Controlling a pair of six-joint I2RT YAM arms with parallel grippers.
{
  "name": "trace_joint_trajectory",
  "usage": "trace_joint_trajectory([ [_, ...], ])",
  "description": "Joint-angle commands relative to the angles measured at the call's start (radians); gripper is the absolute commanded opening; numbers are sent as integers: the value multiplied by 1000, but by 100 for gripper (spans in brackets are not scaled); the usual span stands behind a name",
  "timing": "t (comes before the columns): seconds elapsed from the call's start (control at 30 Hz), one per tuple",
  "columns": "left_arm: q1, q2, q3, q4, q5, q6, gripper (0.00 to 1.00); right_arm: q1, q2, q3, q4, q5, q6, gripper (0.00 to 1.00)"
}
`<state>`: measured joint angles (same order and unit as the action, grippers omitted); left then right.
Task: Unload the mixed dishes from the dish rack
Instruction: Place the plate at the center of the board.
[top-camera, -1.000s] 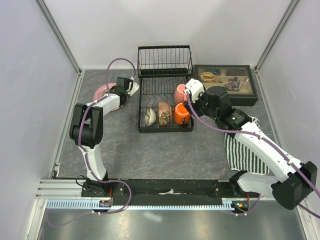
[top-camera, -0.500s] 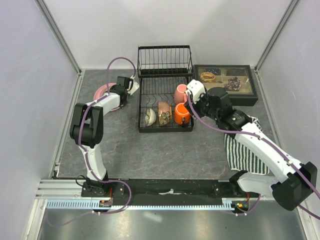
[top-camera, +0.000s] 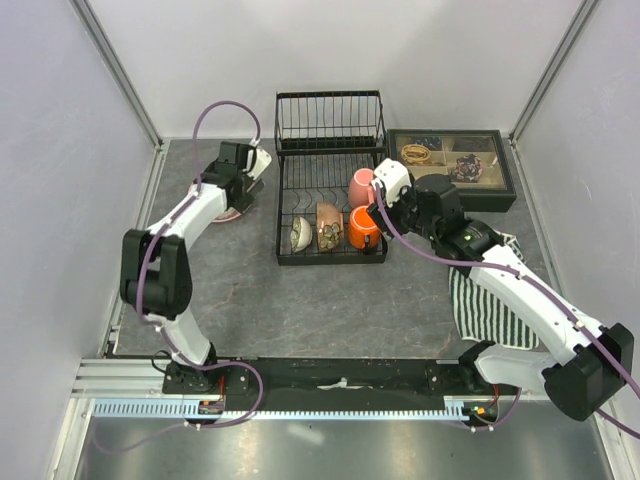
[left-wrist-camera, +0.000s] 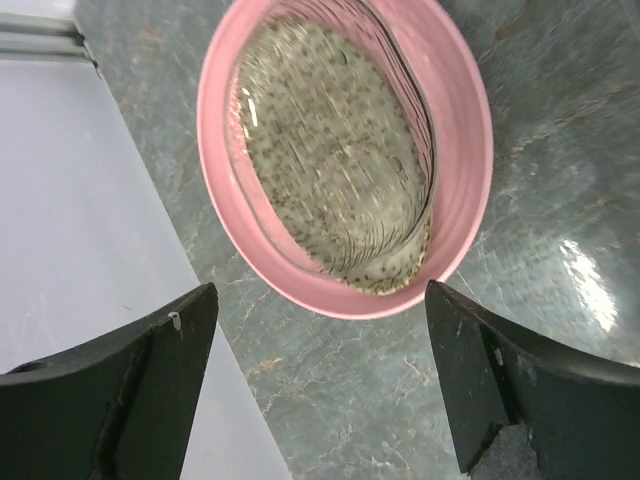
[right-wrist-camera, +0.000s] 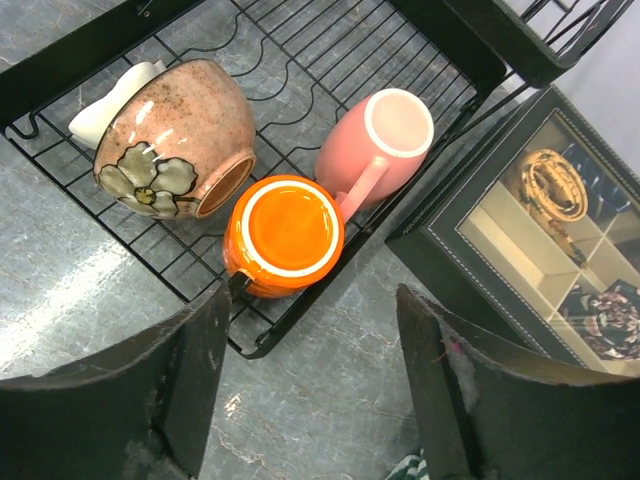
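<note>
Left gripper (left-wrist-camera: 320, 300) spread wide and holding nothing, hanging straight over the pink plate (left-wrist-camera: 470, 150) and clear of it. Directly beneath, nested in that plate, the grey speckled plate (left-wrist-camera: 330, 150), both out on the surface (left-wrist-camera: 560, 150) and well apart from the dish rack (top-camera: 330, 200). Right gripper (right-wrist-camera: 315, 300) likewise wide and empty, poised above the near corner of the rack's lower basket. Just ahead of and below its fingers, the orange mug (right-wrist-camera: 285, 235), base turned toward the camera. Beyond that and close against it, the pink mug (right-wrist-camera: 385, 135). Off to the side away from the tray of trinkets (right-wrist-camera: 520, 230), the brown bowl (right-wrist-camera: 175, 150) tipped on its side, and past it the small pale bowl (right-wrist-camera: 105, 110). Nearer the front, under the right arm, the striped cloth (top-camera: 480, 300). By the look of it roughly a third done: two plates unloaded and stacked, two mugs and two bowls left in the basket, nothing seen in the upright slotted back. Most of the pale bowl hidden behind the brown one. Plates almost wholly covered by the left arm in the overhead view. Speckled plate streaked and blurred in the wrist view, so cannot tell whether flat or slightly tilted in the pink one. Cannot judge either how high the right gripper sits above the orange mug.
</note>
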<state>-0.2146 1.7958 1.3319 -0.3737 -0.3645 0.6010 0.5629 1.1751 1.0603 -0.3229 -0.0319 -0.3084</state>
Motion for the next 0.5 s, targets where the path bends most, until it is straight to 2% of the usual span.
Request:
trace_joint_trajectory([
  [0.0, 9, -156, 1, -94, 97, -105, 92, -6, 24, 27, -5, -3, 35, 77],
  [0.17, 9, -326, 9, -269, 422, -213, 92, -4, 32, 33, -16, -2, 37, 81],
  [0.2, 9, -347, 6, -292, 549, -224, 92, -4, 29, 30, -18, 0, 34, 81],
  [0.27, 9, -390, -7, -344, 684, -245, 92, -5, 26, 24, -19, 10, 25, 81],
  [0.3, 9, -423, -17, -358, 805, -254, 92, -4, 21, 17, -19, 10, 23, 81],
  [0.37, 9, -441, -23, -387, 931, -280, 92, -4, 20, 10, -18, 16, 17, 81],
  [0.4, 9, -453, -28, -390, 1044, -290, 92, -4, 24, 6, -16, 18, 15, 81],
  [0.47, 9, -457, -34, -384, 1133, -331, 91, -4, 32, 3, -13, 26, 15, 81],
])
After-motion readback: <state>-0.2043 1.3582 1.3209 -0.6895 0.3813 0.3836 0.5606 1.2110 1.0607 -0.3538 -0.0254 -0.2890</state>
